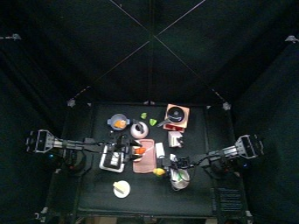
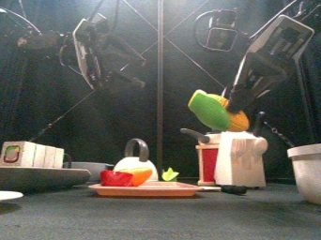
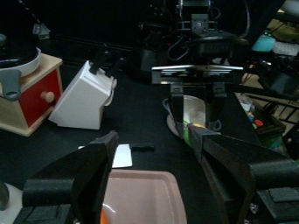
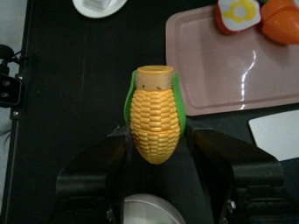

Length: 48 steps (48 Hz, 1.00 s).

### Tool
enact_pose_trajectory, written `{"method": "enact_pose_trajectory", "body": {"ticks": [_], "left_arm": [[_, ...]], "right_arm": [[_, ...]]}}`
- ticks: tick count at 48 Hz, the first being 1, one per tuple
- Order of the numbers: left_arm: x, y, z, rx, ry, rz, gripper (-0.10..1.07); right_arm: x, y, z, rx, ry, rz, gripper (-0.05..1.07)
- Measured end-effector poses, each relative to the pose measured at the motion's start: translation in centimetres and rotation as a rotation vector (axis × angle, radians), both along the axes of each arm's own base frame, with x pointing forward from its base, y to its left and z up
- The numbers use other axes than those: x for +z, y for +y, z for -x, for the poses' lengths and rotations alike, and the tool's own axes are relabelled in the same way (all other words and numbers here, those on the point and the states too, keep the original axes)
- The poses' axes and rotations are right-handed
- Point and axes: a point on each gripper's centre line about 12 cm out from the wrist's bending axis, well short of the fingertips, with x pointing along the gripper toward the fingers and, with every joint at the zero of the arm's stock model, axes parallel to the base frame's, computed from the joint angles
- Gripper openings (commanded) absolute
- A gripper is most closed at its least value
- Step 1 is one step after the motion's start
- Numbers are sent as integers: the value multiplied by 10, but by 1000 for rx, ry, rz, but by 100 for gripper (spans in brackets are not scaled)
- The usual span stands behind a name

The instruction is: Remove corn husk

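Pink tray (image 2: pixel 145 190) sits near the middle of the table, toy food on it. Using it as landmark. Right gripper (image 4: pixel 156 162), raised up and right of the tray, is clamped on the yellow corn cob (image 4: pixel 156 122); the corn husk (image 2: pixel 206 105) clings green along one side of the cob, not yet off. Held aloft probably so the other arm can strip it. Left gripper (image 3: pixel 159 166) hangs above the tray, jaws spread wide, empty, likely ready to pinch the husk.
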Motion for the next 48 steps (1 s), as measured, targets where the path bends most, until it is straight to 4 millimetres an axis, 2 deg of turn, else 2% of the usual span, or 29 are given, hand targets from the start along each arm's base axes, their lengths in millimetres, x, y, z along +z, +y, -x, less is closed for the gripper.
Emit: {"method": "enact_pose_trajectory", "body": {"ticks": [14, 26, 32, 38, 43, 48], "left_arm": [[4, -1, -1, -5, -29, 0, 97], [11, -4, -4, -18, -101, 10, 97], [15, -7, -15, -15, -139, 40, 97], [13, -10, -33, -4, -167, 72, 97], [9, -11, -54, -4, -190, 76, 97], [4, -12, -75, -6, -205, 68, 98]], "right_arm": [[20, -25, -6, -39, -152, 58, 50], [56, -56, 11, -132, -358, 85, 50], [75, -69, 28, -180, -487, 104, 50], [89, -73, 50, -193, -609, 131, 50], [90, -71, 65, -181, -657, 146, 50], [84, -70, 76, -180, -659, 148, 50]]}}
